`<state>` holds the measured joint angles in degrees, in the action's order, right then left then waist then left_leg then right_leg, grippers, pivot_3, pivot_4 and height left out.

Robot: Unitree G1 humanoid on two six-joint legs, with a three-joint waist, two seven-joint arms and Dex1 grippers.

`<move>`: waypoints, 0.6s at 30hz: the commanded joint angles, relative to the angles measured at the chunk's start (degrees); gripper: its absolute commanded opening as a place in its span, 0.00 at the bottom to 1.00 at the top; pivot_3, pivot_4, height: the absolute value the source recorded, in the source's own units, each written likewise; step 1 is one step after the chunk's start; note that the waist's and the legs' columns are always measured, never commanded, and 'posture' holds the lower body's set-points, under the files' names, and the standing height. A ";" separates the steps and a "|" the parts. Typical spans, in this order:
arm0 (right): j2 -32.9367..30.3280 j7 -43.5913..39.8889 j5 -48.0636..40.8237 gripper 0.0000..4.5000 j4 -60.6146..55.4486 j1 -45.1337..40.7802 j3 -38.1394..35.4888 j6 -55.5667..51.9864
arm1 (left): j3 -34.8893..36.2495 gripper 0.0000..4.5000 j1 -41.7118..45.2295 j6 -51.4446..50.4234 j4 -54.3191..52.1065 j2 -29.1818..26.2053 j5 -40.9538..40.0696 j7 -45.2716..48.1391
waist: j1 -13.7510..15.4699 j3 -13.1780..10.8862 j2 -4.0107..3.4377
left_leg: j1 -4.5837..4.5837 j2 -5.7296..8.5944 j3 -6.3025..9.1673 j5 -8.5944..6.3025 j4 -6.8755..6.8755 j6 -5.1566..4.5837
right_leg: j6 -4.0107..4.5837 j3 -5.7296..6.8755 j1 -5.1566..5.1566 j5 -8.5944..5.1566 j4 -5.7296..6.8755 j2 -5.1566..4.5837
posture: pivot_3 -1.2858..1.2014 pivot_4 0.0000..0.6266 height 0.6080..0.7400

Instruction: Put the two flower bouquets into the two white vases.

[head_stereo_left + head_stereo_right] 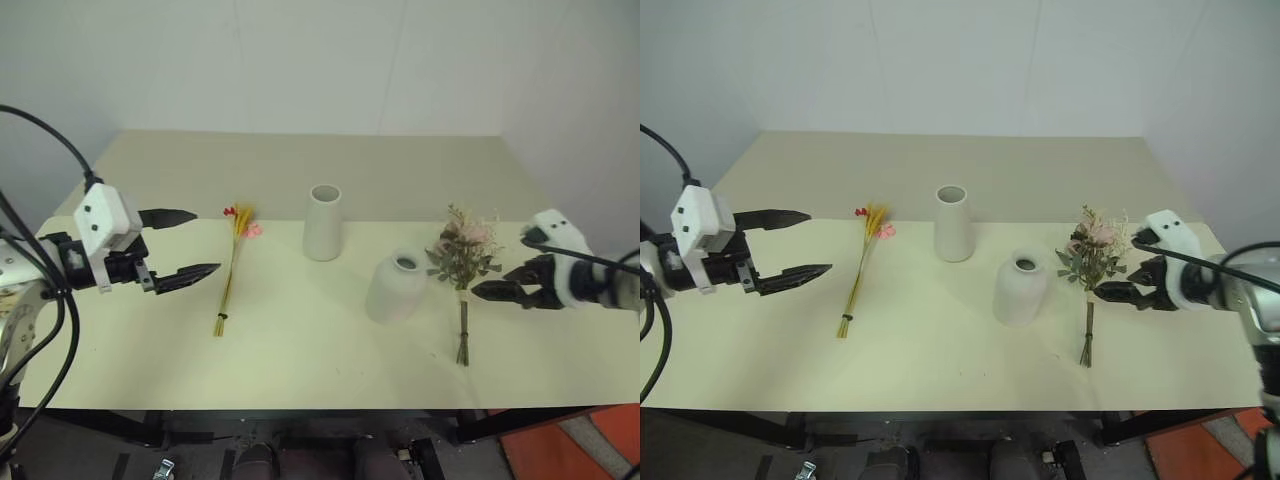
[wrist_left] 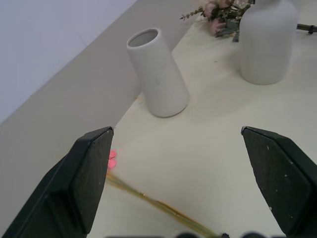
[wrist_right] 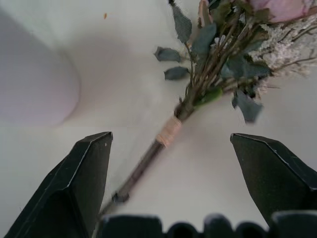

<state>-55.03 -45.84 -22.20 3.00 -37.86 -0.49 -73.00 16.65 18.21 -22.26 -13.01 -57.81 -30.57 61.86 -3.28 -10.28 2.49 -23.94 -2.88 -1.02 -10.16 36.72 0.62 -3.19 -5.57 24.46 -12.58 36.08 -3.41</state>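
Both bouquets lie flat on the tabletop (image 1: 300, 370), neither in a vase yet; I judge this the approach-to-grasp step. Landmark: the tall vase (image 1: 322, 222). The bushy bouquet (image 1: 462, 262) lies right of it, past the round vase (image 1: 396, 286); my right pincer (image 1: 500, 265), released wide, straddles its stem from above. The slim bouquet (image 1: 232, 268) lies left; my left pincer (image 1: 195, 243), released, hovers beside it. Next: lower, then close on the stems.

Lying left of the taller vase (image 1: 322, 222) the slim bouquet (image 1: 233, 264), standing right-front the shorter vase (image 1: 395, 287), lying farther right the bushy bouquet (image 1: 463, 262)
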 commanded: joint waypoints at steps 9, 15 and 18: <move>8.38 8.62 5.08 0.86 12.28 -5.66 3.44 0.38 | 2.86 1.00 0.01 -1.37 -1.41 -2.13 0.65 -0.93 | -0.05 0.00 -0.01 | -0.24 0.04 0.14 0.00 0.00 -0.01 | -0.09 0.03 0.11 0.14 -0.01 0.02 | 0.52 0.24 1.00; 9.18 9.13 5.76 0.39 14.06 -7.35 3.64 0.51 | 4.27 1.00 -1.79 -2.83 -3.81 -2.06 0.34 -1.92 | -0.24 0.00 -0.01 | -0.23 0.04 0.15 0.01 0.02 -0.01 | -0.17 0.04 0.13 0.14 0.00 0.03 | 0.52 0.24 1.00; 9.34 9.24 6.12 0.14 14.86 -8.00 3.67 0.61 | 4.59 1.00 -2.14 -3.40 -4.53 -1.92 0.31 -2.32 | -0.36 0.00 -0.01 | -0.22 0.04 0.15 0.01 0.02 -0.02 | -0.22 0.04 0.12 0.12 0.01 0.04 | 0.52 0.24 1.00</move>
<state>-45.36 -36.83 -16.64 17.88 -44.21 3.73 -73.11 19.08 15.73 -25.42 -15.59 -58.84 -29.60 60.13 -3.64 -10.28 2.48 -24.16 -2.85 -0.86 -10.15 36.74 0.60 -3.41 -5.53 24.59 -12.46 36.09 -3.36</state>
